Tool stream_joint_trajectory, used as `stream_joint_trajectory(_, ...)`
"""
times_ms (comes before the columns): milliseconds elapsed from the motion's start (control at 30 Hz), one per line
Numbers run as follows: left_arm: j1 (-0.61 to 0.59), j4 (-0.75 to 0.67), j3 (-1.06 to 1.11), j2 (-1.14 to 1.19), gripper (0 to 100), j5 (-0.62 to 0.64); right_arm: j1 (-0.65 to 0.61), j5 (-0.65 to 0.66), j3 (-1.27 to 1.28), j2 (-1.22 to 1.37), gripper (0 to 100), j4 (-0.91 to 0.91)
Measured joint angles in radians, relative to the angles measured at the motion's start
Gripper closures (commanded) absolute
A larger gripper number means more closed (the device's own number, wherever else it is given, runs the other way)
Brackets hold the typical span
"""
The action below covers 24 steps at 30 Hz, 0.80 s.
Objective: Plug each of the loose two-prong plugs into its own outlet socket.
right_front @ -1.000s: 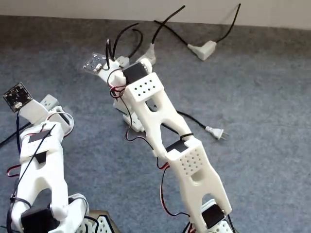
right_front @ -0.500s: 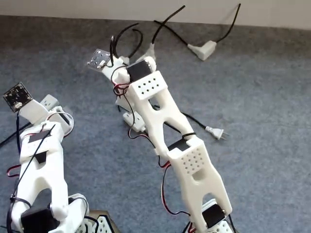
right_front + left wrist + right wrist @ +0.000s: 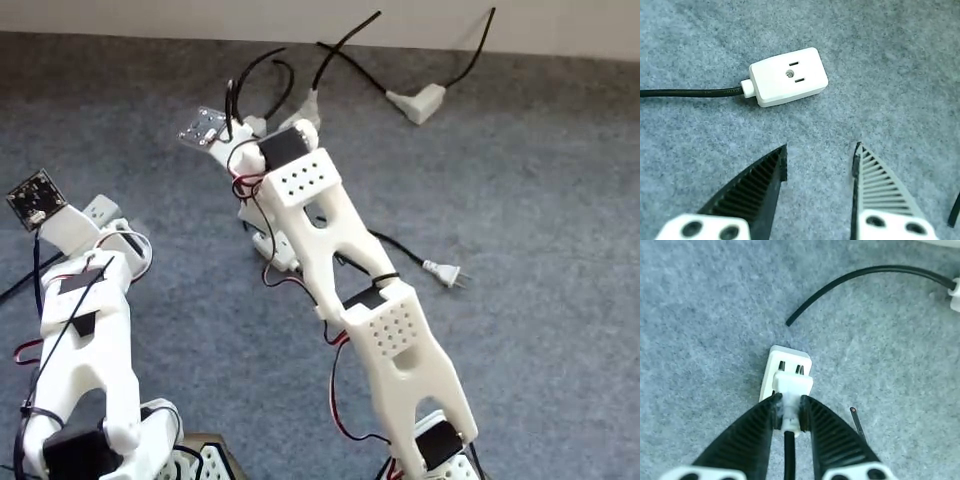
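High cam fixed behind the arms, looks down and forward over the worktop. Wrist cams close, aimed down: one past left tool at a socket, other past right tool at a plug. All share the worktop

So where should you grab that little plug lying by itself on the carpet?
Take the loose plug by its white body, coming straight down from above. It lies flat on the carpet with its two prongs pointing away from its black cord. Pinching the body's two sides, behind the prongs, should keep the metal and the cord free for plugging in.
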Motion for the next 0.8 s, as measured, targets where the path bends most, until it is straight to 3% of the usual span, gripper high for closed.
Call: stream_joint_trajectory(800, 0.000, 0.000, 0.000, 0.000, 78, 0.000, -0.018, 0.063, -0.029, 0.060, 96.6, 0.006)
